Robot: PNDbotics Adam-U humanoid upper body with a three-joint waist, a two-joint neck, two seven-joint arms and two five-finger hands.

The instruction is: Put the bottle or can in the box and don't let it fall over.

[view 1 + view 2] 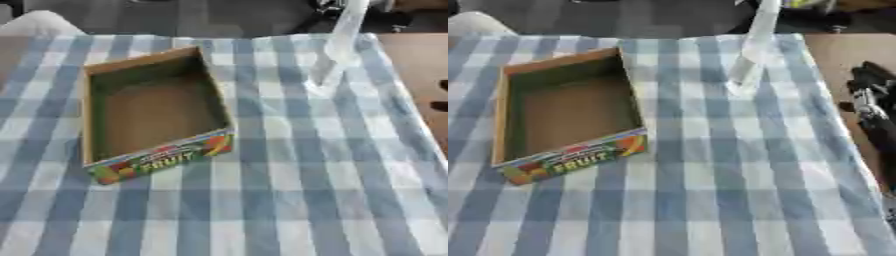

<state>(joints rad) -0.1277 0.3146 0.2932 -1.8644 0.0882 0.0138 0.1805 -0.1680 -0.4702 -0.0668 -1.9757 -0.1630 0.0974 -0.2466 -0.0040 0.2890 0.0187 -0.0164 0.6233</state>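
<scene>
An open cardboard box (pixel 153 112) sits on the left half of a table covered with a blue-and-white checked cloth (pixel 289 190), turned slightly askew so that its near wall faces the lower right. That near wall is printed in bright green, red and yellow with the word "FRUIT", and the inside has green walls and a brown floor, with nothing in it. Well apart from the box, toward the far right of the cloth, a tall clear plastic bottle (pixel 750 55) stands upright near the table's far edge; its body looks colourless and pale, its top reaches up to the upper edge of the picture, and its base rests on the cloth. Nothing touches the bottle. The robot's right hand (pixel 870 102) shows in the right eye view, and just its fingertips in the left eye view, at the right edge, over the bare brown surface beside the cloth; it is black with some silver parts, it holds nothing, and it lies well clear of both bottle and box, but I cannot tell how far its fingers are spread. The left hand appears in neither view. A pale rounded shape (pixel 39 22) shows beyond the table's far left corner.
</scene>
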